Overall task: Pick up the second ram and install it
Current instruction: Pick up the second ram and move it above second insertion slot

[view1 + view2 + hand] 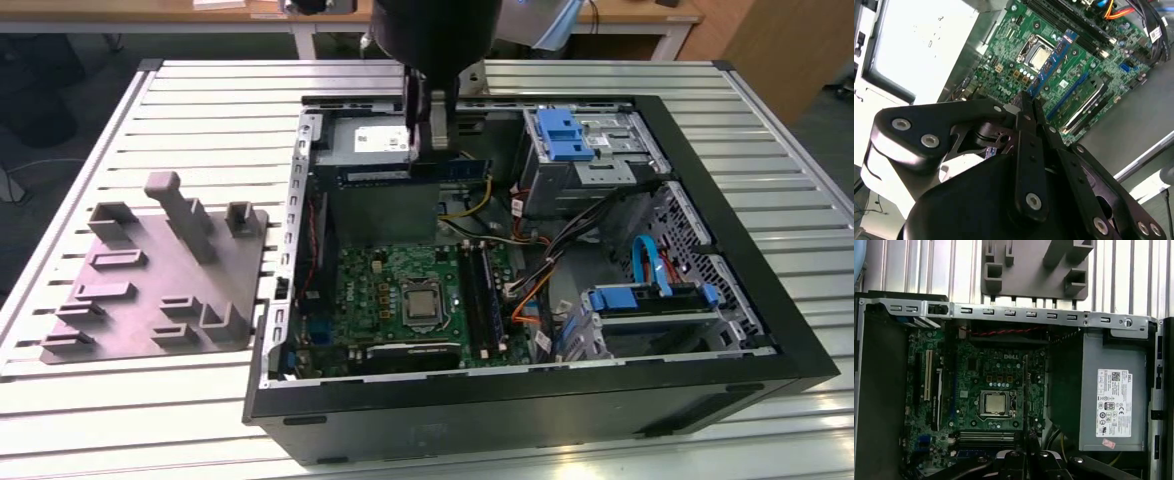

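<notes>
Dark second ram (380,177) sits clenched in the claw (430,148), hanging over the far part of the open computer case (534,410). Grey fixture (147,280) lies on the table (120,420), exterior view's left.

Even, diffuse overhead light; the slatted worktop (134,420) reads bright in the exterior view. Computer case (534,420) interior dimmer, shadowed beneath its walls. Power supply box (919,45) glares white in the second wrist view.

The exterior view looked steeply down from some way off onto the open black computer case (534,420) on the slatted metal desk (200,100). Both wrist views peered close past the black pincer (1026,100) at its green motherboard (969,370), common to all three.
</notes>
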{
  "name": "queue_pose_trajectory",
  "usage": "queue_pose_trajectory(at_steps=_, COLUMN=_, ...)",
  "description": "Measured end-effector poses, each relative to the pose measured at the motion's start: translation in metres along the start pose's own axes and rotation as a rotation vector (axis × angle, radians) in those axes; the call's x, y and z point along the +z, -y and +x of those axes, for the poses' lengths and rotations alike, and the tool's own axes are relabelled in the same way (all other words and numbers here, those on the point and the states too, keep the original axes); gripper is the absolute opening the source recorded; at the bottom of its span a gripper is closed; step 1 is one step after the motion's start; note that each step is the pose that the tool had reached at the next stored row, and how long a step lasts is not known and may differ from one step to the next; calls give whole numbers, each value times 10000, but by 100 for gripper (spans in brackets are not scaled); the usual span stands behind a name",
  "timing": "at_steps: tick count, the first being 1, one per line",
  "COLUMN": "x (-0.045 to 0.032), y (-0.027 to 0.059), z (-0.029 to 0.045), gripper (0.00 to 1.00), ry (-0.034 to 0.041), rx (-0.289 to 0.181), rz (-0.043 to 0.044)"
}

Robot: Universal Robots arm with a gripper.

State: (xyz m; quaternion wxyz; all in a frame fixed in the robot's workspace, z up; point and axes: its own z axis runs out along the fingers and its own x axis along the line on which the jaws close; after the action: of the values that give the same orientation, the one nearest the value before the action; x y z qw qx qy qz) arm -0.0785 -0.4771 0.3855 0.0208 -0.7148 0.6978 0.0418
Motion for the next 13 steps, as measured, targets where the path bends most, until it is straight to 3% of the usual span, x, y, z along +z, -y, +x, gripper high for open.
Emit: queue_pose_trajectory(at_steps=13, x=188, y=224, z=25, gripper=14, ry=0, rx=1, rz=-5)
